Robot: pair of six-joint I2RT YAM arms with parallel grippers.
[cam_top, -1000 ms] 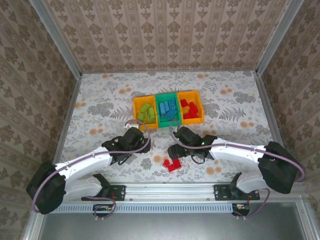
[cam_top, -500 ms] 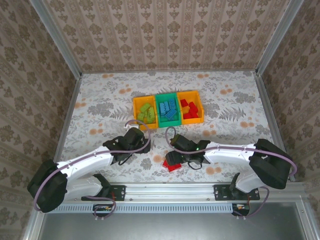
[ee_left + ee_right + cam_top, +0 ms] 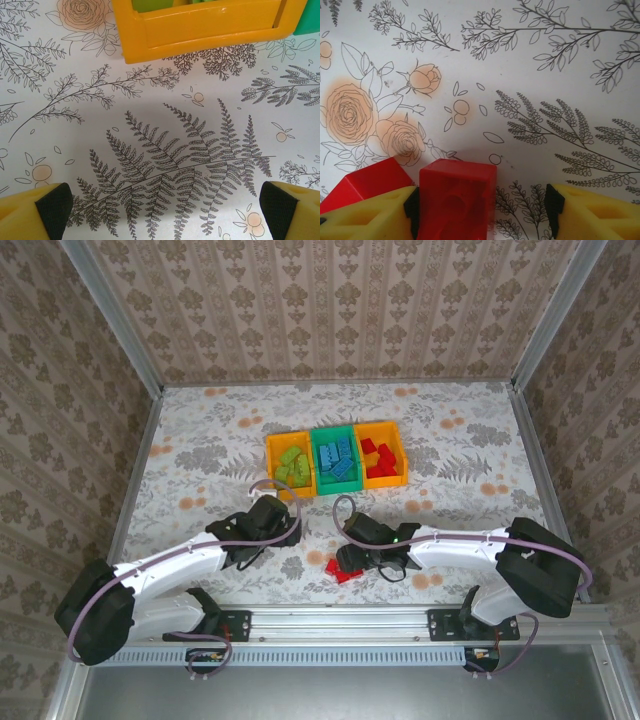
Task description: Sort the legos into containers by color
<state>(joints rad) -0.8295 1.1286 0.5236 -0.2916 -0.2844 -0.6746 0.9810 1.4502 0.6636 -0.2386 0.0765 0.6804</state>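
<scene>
Right claw (image 3: 482, 204): half open, holding nothing, straddling a red lego (image 3: 457, 195) on the counter (image 3: 545, 60), left pad (image 3: 411, 207) touching it, right pad (image 3: 553, 202) apart, so I should centre before closing and avoid the second red lego (image 3: 367, 182) at 9 o'clock; left claw (image 3: 160, 210) is wide open and empty; the reds' orange container (image 3: 385, 481) lies at 1 o'clock.

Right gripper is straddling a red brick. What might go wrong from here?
1. The red brick sits against one pad of the right gripper with a gap on the other side; closing may shove or twist it instead of clamping squarely.
2. A second red brick lies beside that finger and may get nudged or dragged along.
</scene>
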